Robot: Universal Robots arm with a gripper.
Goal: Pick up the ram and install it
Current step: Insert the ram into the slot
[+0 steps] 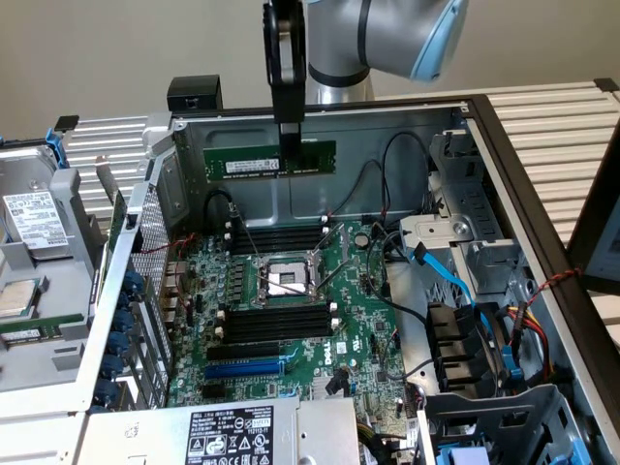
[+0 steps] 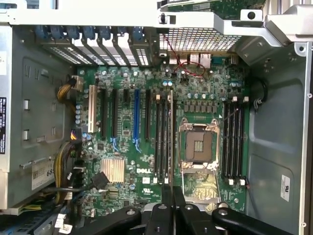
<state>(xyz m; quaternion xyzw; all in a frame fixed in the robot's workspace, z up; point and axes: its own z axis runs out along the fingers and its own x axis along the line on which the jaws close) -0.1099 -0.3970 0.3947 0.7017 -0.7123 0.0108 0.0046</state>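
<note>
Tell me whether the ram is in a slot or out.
Out: the ram hangs in the shut gripper above the motherboard, clear of the black memory slots.

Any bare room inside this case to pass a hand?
Free: bare metal case panel beyond the memory slots farthest from the blue expansion slot; slatted tabletop at the exterior view's right. Crowded: cables by the drive cage; motherboard under the ram the gripper holds.

Robotics lab, likely. Opened computer case [image 1: 407, 189] with bare motherboard [image 1: 354, 334] on slatted metal table [image 1: 552, 126]; robot arm [image 1: 387, 39] overhead; loose hard drive [image 1: 34, 218] at frame left.
</note>
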